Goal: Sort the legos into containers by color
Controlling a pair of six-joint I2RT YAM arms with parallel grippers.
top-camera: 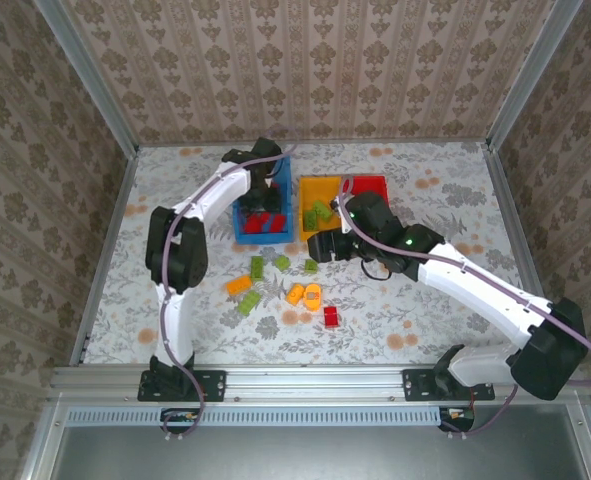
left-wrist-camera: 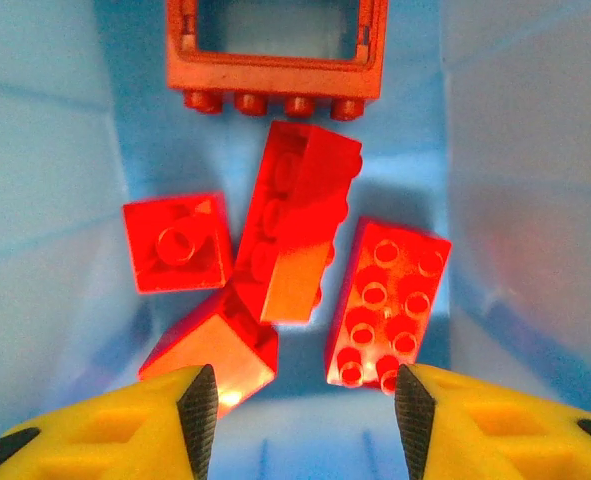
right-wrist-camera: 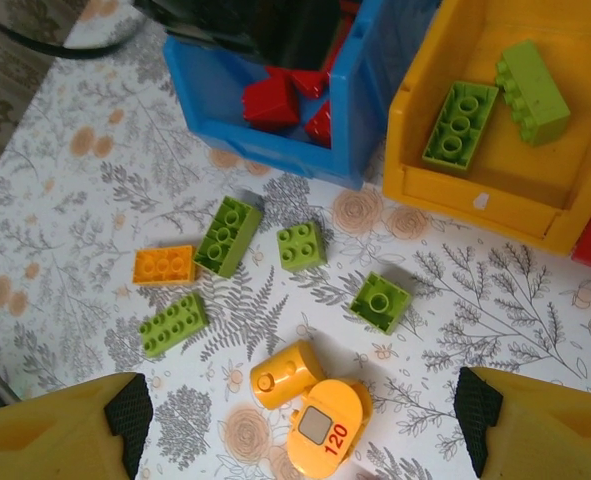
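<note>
Table covered in a grey floral print, carrying three open bins and scattered studded bricks. The blue bin, the largest, stands toward the rear. The yellow bin is just beside it on the right, and the red bin lies beyond that, partly hidden by the right arm.

The left claw, with yellow fingers and black pads, hangs inside the blue bin, released, jaws apart with nothing between them. The right claw hovers over the loose bricks in front of the bins, spread wide and empty.

Blue bin, all red:
- a hollow frame
- a long brick tipped on its side
- an eight-stud brick
- an upturned square brick
- a sloped brick

Yellow bin: a green brick and a second green brick, close together.

Loose on the table:
- a long green brick touching an orange flat plate
- a four-stud green square
- an upturned green square brick
- a green eight-stud brick
- a rounded orange piece against an orange piece marked "120"
- a small red brick, nearest the arm bases
</note>
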